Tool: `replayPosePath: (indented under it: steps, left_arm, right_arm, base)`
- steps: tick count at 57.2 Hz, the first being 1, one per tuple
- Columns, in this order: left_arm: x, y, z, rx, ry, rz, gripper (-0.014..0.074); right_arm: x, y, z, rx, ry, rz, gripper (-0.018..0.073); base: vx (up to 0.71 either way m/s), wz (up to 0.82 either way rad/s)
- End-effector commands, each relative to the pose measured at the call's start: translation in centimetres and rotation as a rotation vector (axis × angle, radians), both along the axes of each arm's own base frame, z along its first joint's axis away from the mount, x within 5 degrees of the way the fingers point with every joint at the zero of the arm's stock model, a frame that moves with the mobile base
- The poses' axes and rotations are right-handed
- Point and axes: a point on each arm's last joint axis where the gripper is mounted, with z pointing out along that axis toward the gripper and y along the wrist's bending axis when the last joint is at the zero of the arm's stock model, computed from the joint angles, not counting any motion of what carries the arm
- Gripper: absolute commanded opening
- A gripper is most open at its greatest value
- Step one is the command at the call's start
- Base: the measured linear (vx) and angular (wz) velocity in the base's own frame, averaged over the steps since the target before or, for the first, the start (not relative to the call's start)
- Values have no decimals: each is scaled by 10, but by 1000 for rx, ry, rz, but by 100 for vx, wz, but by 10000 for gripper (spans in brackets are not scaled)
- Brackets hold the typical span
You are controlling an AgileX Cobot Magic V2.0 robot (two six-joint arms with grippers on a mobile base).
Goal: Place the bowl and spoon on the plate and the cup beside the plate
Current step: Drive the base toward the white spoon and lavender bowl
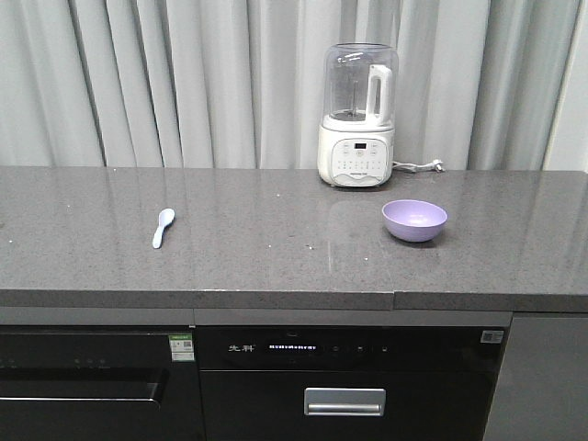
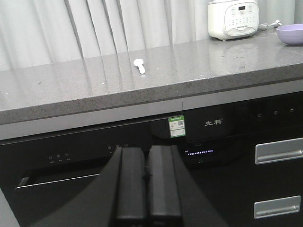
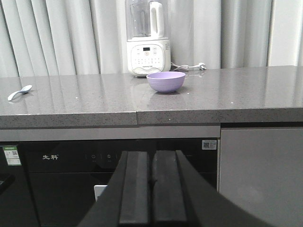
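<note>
A lavender bowl [image 1: 414, 220] sits upright on the grey countertop [image 1: 276, 239], right of centre; it also shows as the bowl [image 3: 165, 81] in the right wrist view and the bowl [image 2: 290, 34] at the left wrist view's top right. The pale blue spoon [image 1: 163, 227] lies flat on the left part of the counter, seen also as the spoon [image 2: 139, 65] and the spoon [image 3: 20, 92]. My left gripper [image 2: 146, 153] and right gripper [image 3: 152, 156] are both shut and empty, held roughly level, above counter height. The plate and the cup are out of view.
A white blender [image 1: 358, 115] with a clear jug stands at the back of the counter, its cord and plug [image 1: 423, 167] lying to the right. Grey curtains hang behind. Below the counter are black appliance fronts with a silver handle [image 1: 344, 401].
</note>
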Motion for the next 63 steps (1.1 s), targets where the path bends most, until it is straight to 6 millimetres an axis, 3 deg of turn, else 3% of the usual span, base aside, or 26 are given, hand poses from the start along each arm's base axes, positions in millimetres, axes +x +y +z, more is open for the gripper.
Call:
replayPosePath:
  steps: [1, 63]
  left_arm:
    - [-2, 0, 17, -15, -119, -2, -4]
    - [-2, 0, 17, -15, -119, -2, -4]
  right_arm:
    - [-1, 0, 7, -12, -85, 5, -8]
    - [-1, 0, 7, -12, -85, 5, -8]
  base:
    - [0, 0]
    - [6, 0]
